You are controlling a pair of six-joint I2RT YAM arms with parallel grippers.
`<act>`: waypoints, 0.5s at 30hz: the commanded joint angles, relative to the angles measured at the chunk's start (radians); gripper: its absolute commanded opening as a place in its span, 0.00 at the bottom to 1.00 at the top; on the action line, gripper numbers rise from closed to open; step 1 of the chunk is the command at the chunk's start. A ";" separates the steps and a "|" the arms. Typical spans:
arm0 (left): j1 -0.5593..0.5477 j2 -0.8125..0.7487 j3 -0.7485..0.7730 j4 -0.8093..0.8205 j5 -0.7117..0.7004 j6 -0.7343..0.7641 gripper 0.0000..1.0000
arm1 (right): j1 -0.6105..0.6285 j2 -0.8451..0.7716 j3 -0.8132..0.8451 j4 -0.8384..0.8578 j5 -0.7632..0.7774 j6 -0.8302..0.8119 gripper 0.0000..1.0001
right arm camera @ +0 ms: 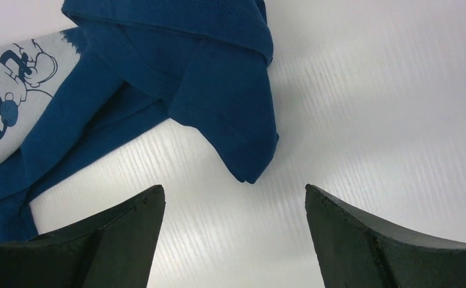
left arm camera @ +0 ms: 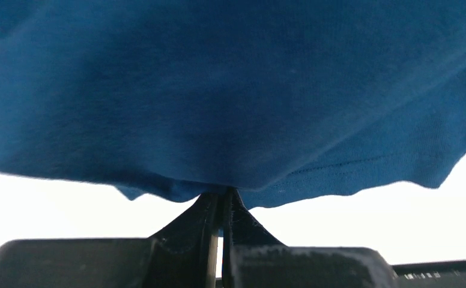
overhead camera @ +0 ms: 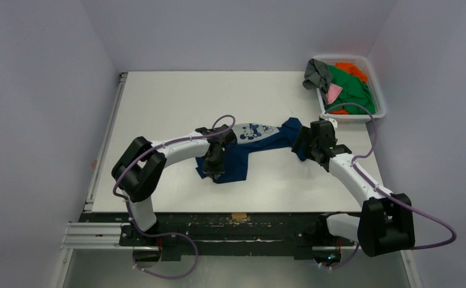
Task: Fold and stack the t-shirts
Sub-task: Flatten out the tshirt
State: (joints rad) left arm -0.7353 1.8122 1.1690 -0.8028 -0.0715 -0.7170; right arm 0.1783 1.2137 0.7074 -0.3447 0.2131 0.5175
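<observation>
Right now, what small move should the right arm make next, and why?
Probably ease the right gripper forward and close on the loose corner of the navy t-shirt: its jaws stand open just short of that corner, while the left gripper pinches another edge, so both can spread it.

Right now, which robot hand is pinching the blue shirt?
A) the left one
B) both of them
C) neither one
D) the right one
A: the left gripper is shut on the edge of the navy t-shirt, while the right gripper stands open, with a fold of the shirt just ahead of its fingers and not between them.
</observation>
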 commanded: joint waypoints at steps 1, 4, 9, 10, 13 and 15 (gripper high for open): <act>0.012 -0.116 -0.046 -0.046 -0.280 -0.039 0.00 | 0.011 -0.034 -0.011 -0.042 0.007 0.015 0.82; 0.057 -0.230 -0.111 -0.031 -0.298 -0.072 0.00 | 0.035 -0.026 -0.017 -0.065 0.001 0.007 0.77; 0.141 -0.346 -0.204 -0.019 -0.285 -0.084 0.00 | 0.071 0.037 -0.010 -0.047 -0.013 0.016 0.68; 0.151 -0.359 -0.212 -0.017 -0.276 -0.083 0.00 | 0.081 0.053 -0.009 -0.035 -0.016 0.016 0.67; 0.157 -0.378 -0.216 -0.008 -0.249 -0.080 0.00 | 0.103 0.108 -0.007 0.013 -0.019 0.008 0.64; 0.156 -0.384 -0.209 -0.003 -0.229 -0.080 0.00 | 0.114 0.159 0.005 0.022 -0.026 0.006 0.60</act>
State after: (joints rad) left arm -0.5797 1.4532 0.9600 -0.8127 -0.3153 -0.7795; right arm 0.2703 1.3121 0.6979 -0.3759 0.2050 0.5205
